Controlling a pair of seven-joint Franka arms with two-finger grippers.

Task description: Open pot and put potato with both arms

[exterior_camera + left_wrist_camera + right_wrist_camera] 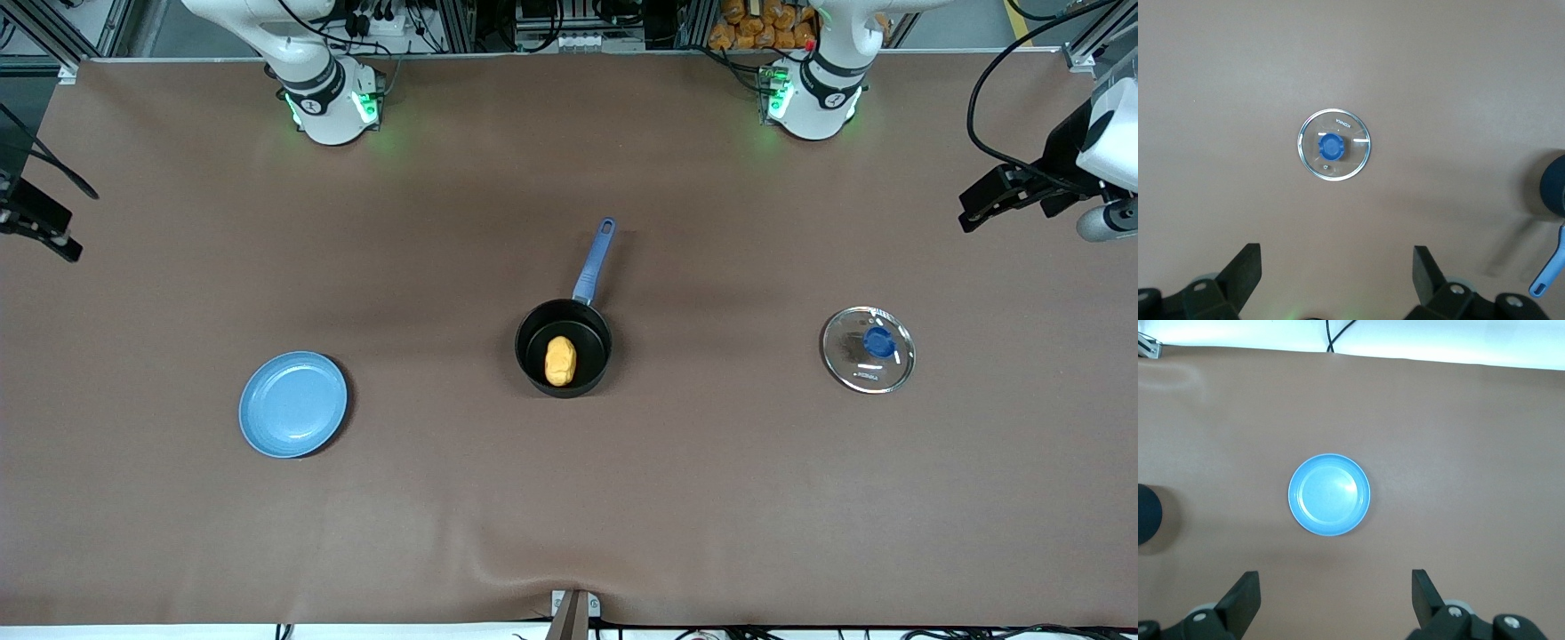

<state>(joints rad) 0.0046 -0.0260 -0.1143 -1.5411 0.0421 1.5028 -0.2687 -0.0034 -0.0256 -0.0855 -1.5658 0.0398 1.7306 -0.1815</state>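
The black pot [564,347] with its long blue handle [593,262] stands uncovered at the table's middle. The yellow-orange potato [560,360] lies inside it. The clear glass lid with a blue knob [868,348] lies flat on the table toward the left arm's end; it also shows in the left wrist view [1334,144]. My left gripper [1337,257] is open and empty, high over the table near the lid. My right gripper [1335,580] is open and empty, high over the table near the plate. The pot's edge shows in both wrist views [1555,187] [1148,513].
A flat light-blue plate [292,404] lies toward the right arm's end of the table, also in the right wrist view [1329,494]. The brown table cover [569,498] has a small bump at the edge nearest the front camera.
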